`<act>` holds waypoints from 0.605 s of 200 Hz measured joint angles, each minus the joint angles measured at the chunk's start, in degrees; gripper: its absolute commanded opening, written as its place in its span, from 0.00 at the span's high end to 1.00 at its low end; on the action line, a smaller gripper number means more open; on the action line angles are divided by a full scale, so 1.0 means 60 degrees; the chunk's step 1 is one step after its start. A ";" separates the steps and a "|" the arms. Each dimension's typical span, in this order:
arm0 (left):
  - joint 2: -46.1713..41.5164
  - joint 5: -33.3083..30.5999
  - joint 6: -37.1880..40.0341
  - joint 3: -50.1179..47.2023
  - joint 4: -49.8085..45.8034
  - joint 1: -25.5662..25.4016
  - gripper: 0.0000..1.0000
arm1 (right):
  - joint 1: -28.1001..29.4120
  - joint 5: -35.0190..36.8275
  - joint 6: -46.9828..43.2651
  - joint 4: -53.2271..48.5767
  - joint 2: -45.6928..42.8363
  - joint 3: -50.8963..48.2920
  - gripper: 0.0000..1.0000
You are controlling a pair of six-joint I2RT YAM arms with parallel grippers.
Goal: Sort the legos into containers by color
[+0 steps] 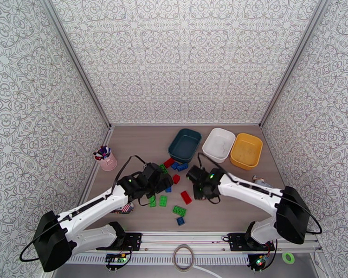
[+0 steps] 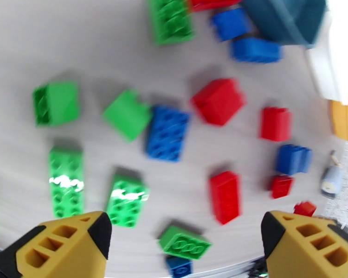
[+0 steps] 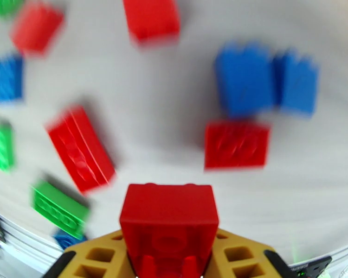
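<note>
Red, green and blue legos lie scattered on the table between my two grippers, among them a long red brick [image 1: 186,197], a green plate [image 1: 179,211] and a blue brick [image 1: 180,221]. The dark teal bin [image 1: 184,144], white bin [image 1: 219,143] and yellow bin [image 1: 246,150] stand in a row behind them. My left gripper [image 1: 164,182] [image 2: 185,235] hovers open over the left part of the pile, with nothing between its yellow fingers [image 2: 67,246]. My right gripper [image 1: 195,182] [image 3: 169,255] is shut on a red brick [image 3: 169,218], held above the table over other bricks.
A pink cup of pens [image 1: 106,158] stands at the left. A white printed pouch [image 1: 125,208] lies partly under the left arm. A small grey motor-like object [image 1: 260,181] rests at the right by the wall. Patterned walls enclose the table on three sides.
</note>
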 measured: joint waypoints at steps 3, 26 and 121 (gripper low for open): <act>0.0080 0.0062 0.0098 0.0102 0.0047 0.0055 0.12 | -0.0160 -0.0004 -0.0036 -0.0011 0.0000 0.0084 0.61; 0.1155 0.0474 0.0794 0.1260 0.0266 0.0397 0.14 | -0.1545 -0.0124 -0.0408 -0.0058 -0.0007 0.0776 0.61; 0.6615 0.1650 0.4164 0.8732 -0.0954 -0.0441 0.15 | -0.7428 -0.0798 -0.1166 -0.0412 0.1056 0.3169 0.61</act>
